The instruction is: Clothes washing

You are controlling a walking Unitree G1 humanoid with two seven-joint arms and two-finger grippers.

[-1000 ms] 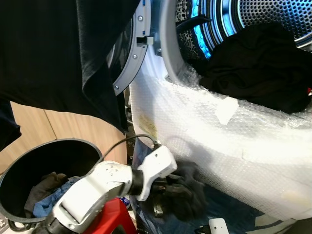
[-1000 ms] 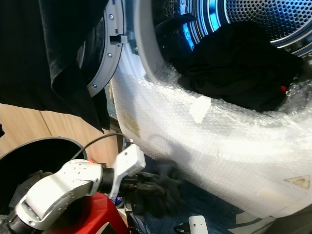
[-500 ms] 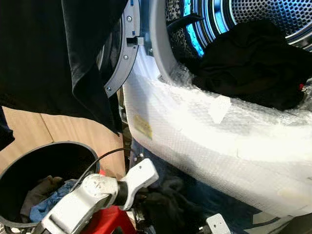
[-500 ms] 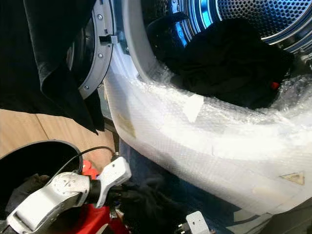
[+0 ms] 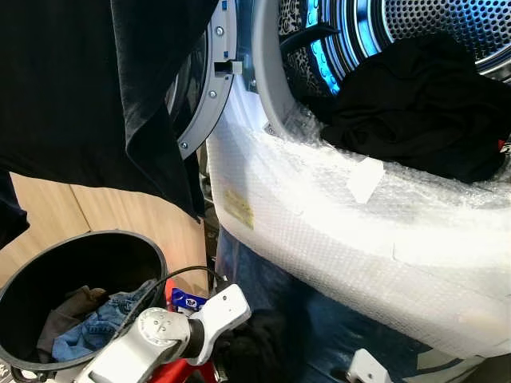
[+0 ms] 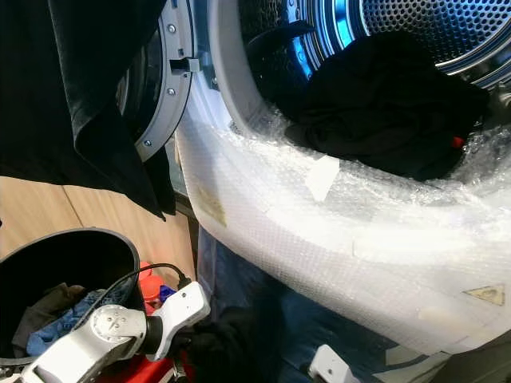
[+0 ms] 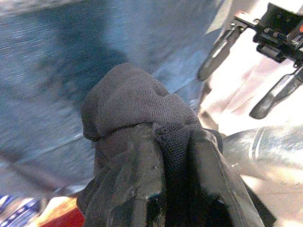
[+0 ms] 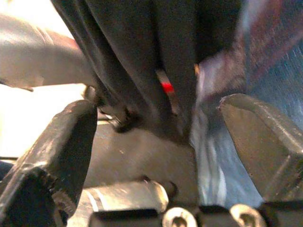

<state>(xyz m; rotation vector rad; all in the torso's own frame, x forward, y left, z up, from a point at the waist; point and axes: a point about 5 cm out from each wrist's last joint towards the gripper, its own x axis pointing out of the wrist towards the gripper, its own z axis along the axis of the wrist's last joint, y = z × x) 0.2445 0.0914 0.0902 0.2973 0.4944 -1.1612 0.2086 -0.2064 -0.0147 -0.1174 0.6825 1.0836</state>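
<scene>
Below the washing machine's open drum [image 5: 447,32], low at the front of the scene, the left gripper [image 7: 173,156] is clamped on a dark knit garment [image 7: 135,101]. The left wrist view shows both black fingers [image 7: 137,175] pressed together with the fabric bunched between and over their tips. From the head camera the same garment [image 5: 251,351] appears as a dark lump just ahead of the silver left arm [image 5: 172,335], in front of a blue cloth [image 5: 343,327] that lies beneath the machine front.

The right gripper [image 8: 158,142] has its fingers spread wide apart, with nothing between them; dark fabric hangs close in front of it, blurred. Its fingers also appear in the left wrist view, beside the held garment.

A heap of black laundry [image 5: 423,104] rests inside the drum, at the lower edge of the opening. The drum interior is perforated metal lit blue. Bubble wrap [image 5: 359,215] covers the machine front below the opening, with a pale tape patch [image 5: 365,179] and a yellow label [image 5: 238,210] on it. The round door [image 5: 209,88] stands open to the left, and a large black garment [image 5: 88,88] hangs in front of it.

At lower left, a black laundry bin [image 5: 32,271] holds a blue denim item [image 5: 100,323] and a grey-brown cloth [image 5: 68,307]. A red object [image 6: 148,279] sits between the bin and the machine.
</scene>
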